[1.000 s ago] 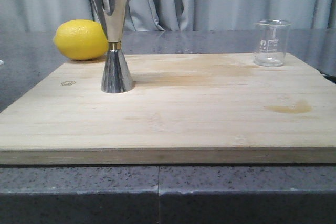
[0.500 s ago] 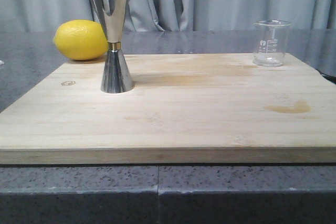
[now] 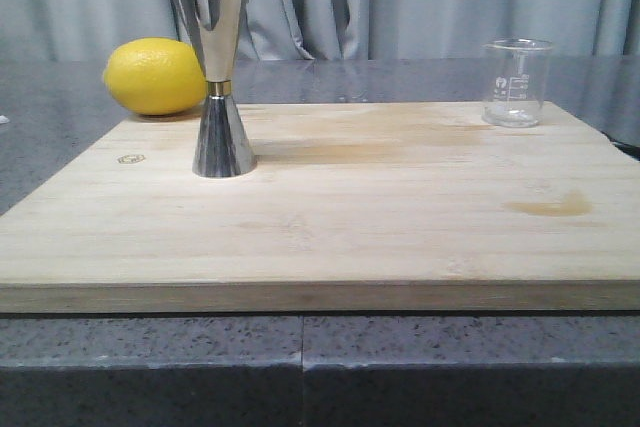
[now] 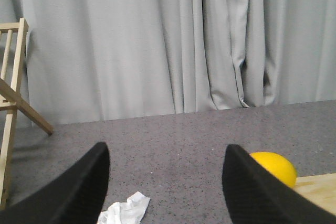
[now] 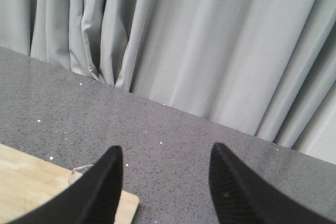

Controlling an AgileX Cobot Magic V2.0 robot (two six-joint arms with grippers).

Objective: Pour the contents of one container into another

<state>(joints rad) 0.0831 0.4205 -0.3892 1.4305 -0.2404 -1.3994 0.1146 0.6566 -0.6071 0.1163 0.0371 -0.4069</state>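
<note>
Your glass beaker (image 3: 517, 82) stands upright at the far right corner of the wooden board (image 3: 330, 217), and the shiny jigger (image 3: 214, 75) stands upright well apart from it, toward the far left of the board, just in front of the lemon (image 3: 155, 75). So the beaker is on your right arm's side, and that arm looks like the one to reach for it. Your right gripper (image 5: 165, 182) has its two fingers spread wide with nothing between them. In its own camera you can just see a bit of the beaker's rim (image 5: 80, 171) at the board's corner, beside and below one finger, so you will need to come down and over to it. Your left gripper (image 4: 165, 187) is also spread wide and holds nothing. It hangs over the gray counter (image 4: 173, 150) near the lemon, closer to the jigger. Both cups stand upright, so grab the beaker from the side.
</note>
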